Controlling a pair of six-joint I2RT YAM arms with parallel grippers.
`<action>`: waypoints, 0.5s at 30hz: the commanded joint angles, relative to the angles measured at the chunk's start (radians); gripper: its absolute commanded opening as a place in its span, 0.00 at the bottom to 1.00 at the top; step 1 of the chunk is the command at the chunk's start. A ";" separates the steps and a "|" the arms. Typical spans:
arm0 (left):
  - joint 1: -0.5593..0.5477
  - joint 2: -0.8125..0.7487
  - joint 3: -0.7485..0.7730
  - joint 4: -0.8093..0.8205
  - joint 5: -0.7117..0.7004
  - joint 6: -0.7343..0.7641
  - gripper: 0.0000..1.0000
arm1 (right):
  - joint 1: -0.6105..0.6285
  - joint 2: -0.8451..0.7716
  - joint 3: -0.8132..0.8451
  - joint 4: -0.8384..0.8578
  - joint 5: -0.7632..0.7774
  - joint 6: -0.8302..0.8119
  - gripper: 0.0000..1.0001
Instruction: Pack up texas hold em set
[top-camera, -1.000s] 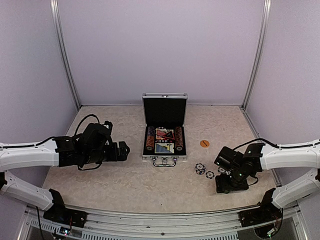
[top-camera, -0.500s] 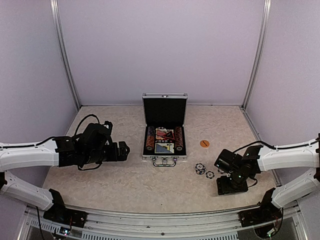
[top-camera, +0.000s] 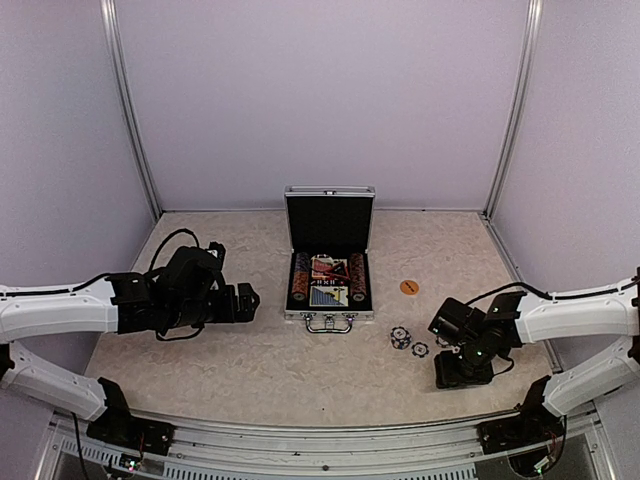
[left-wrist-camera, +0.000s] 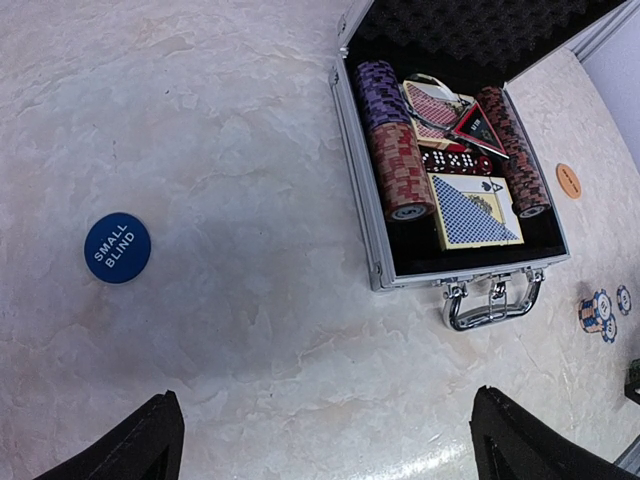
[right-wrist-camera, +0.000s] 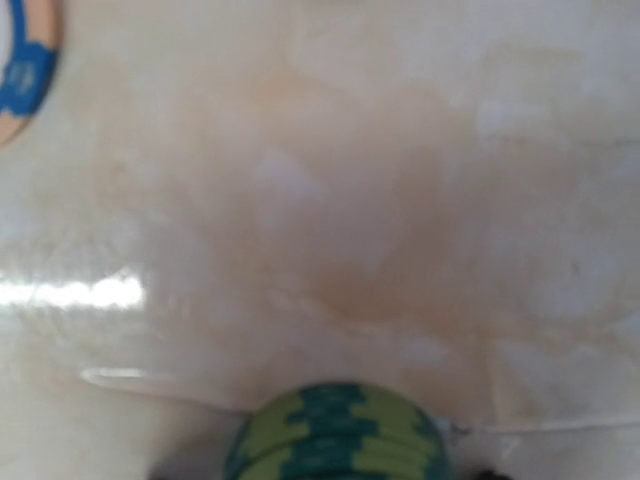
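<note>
The silver case (top-camera: 329, 312) of the texas hold em set lies open mid-table, its lid (top-camera: 329, 221) upright. In the left wrist view the case (left-wrist-camera: 357, 175) holds chip rows (left-wrist-camera: 398, 170), card decks (left-wrist-camera: 476, 210) and red dice (left-wrist-camera: 455, 162). My left gripper (top-camera: 250, 300) hovers left of it, open and empty, its fingertips (left-wrist-camera: 148, 445) wide apart. My right gripper (top-camera: 460, 368) points down at the table, right of loose blue-and-white chips (top-camera: 400, 337). A stack of green striped chips (right-wrist-camera: 335, 435) sits at its jaws. The fingers themselves barely show.
A blue "SMALL BLIND" disc (left-wrist-camera: 117, 248) lies on the table left of the case. An orange disc (top-camera: 409, 287) lies to its right. A blue-edged chip (right-wrist-camera: 25, 60) lies beyond the green stack. Purple walls close in the table on three sides.
My right arm has sunk a little and shifted slightly left, bringing its gripper down onto the table. The left arm and the case have not moved.
</note>
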 joint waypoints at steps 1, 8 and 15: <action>-0.005 0.003 0.001 0.019 -0.012 0.003 0.99 | -0.010 -0.004 -0.041 0.021 -0.014 0.021 0.64; -0.005 0.002 0.000 0.019 -0.012 0.003 0.99 | -0.010 0.001 -0.039 0.021 -0.017 0.019 0.61; -0.005 -0.001 -0.005 0.019 -0.014 0.002 0.99 | -0.010 0.021 -0.036 0.022 -0.008 0.019 0.58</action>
